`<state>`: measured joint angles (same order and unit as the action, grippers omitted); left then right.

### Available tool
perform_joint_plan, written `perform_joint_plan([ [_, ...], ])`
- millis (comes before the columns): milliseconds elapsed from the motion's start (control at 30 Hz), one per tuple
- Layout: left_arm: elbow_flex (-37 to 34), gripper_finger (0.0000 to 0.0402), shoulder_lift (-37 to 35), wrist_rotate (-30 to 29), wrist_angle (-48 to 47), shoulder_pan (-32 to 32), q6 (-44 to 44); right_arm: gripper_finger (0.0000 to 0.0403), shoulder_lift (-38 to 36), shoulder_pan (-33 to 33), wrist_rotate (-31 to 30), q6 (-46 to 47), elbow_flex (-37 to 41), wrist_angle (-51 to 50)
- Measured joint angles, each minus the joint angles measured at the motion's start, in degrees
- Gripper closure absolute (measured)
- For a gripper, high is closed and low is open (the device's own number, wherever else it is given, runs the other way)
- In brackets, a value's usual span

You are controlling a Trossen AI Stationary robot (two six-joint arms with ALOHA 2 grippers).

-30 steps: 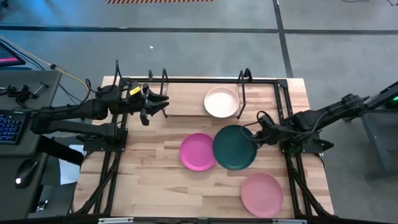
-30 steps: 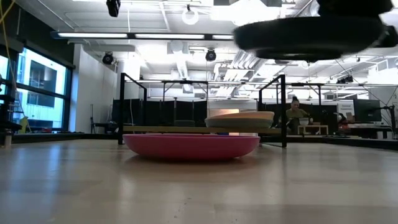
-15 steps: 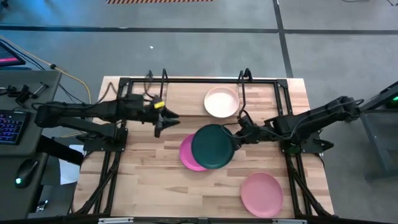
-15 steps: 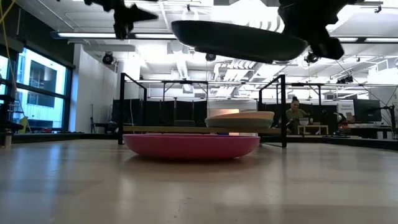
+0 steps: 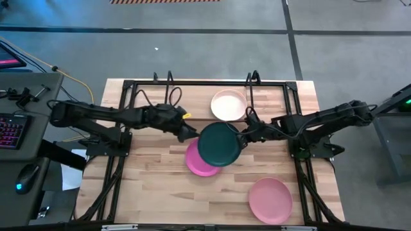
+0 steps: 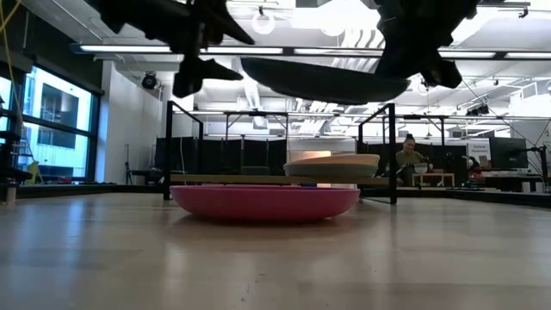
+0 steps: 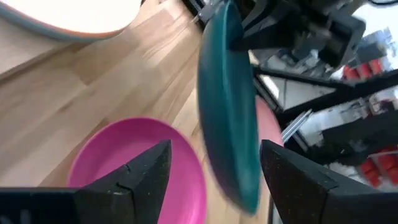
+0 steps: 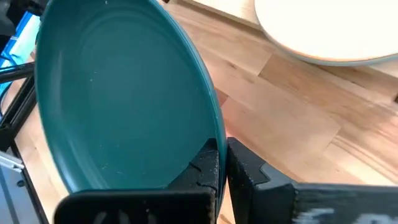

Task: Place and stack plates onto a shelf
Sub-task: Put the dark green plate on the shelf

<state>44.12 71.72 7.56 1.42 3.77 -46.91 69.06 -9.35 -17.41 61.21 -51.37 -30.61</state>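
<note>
The dark green plate (image 5: 219,142) hangs over the table's middle, with my right gripper (image 5: 241,136) shut on its right rim. My left gripper (image 5: 192,133) is open at the plate's left rim. In the left wrist view its two fingers stand on either side of that rim (image 7: 231,124) and apart from it. The magenta plate (image 5: 198,163) lies flat on the table, partly under the green one. The cream plate (image 5: 228,105) rests on the shelf (image 6: 228,179) at the back, with a pale teal rim (image 7: 37,32) under it. The light pink plate (image 5: 270,200) lies near the front right. My right gripper pinches the green plate's rim (image 8: 214,144) on its right side, one finger (image 8: 204,167) on the plate's upper face and the other (image 8: 247,172) beneath it. The fingers come slanting down from the table's right. The plate is lifted clear and nearly level, hollow side up.
Black rod uprights (image 5: 251,96) and a frame (image 5: 192,83) stand around the shelf at the back. Black rails (image 5: 115,173) run along both sides of the tabletop. Bare wood lies at the front left (image 5: 160,199). A person sits far off in the room (image 6: 407,153).
My right gripper has carried the green plate toward the table's left and a little farther back, until it hangs over the magenta plate. My left gripper has gone toward the table's right and downward, rolling as it went, and has reached the plate's left rim.
</note>
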Motion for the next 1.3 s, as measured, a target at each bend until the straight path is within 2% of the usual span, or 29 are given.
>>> perform_joint_plan([
  [533, 0.0, 0.0175, 9.23, 0.91, 10.0, -0.09, -2.46, 0.0403, 0.0, 3.03, 0.37, -2.17, 0.0, 0.01],
  [600, 0.0, 0.0196, 9.21, 0.91, 9.99, -0.05, -1.75, 0.0403, 0.0, 3.03, 0.49, -2.15, 0.0, 0.02],
  [667, 0.0, 0.0234, 8.88, 0.91, 9.12, 0.37, -0.97, 0.0403, 0.0, 3.03, 1.27, -1.64, 0.0, 0.02],
  [833, -0.05, 0.0374, 6.98, 0.01, 3.43, 3.17, 0.64, 0.0402, 0.0, 3.0, 1.63, -0.88, -0.01, 1.34],
  [1100, 0.14, 0.0395, 1.84, 1.35, -4.72, 7.73, 2.22, 0.0399, -1.24, 3.11, 1.95, -4.41, -0.17, 5.94],
  [1167, 0.38, 0.0396, -0.66, 1.31, -7.57, 8.91, 2.22, 0.0387, -2.57, 3.12, 0.88, -5.15, -0.34, 6.53],
  [1233, -0.44, 0.04, -2.76, 0.78, -12.19, 10.44, 2.75, 0.0365, -4.16, 3.59, 0.27, -6.44, 0.06, 3.07],
  [1300, -0.11, 0.04, -4.34, -1.58, -13.07, 11.3, 2.55, 0.0337, -4.76, 4.42, -0.44, -6.75, 0.24, 3.41],
])
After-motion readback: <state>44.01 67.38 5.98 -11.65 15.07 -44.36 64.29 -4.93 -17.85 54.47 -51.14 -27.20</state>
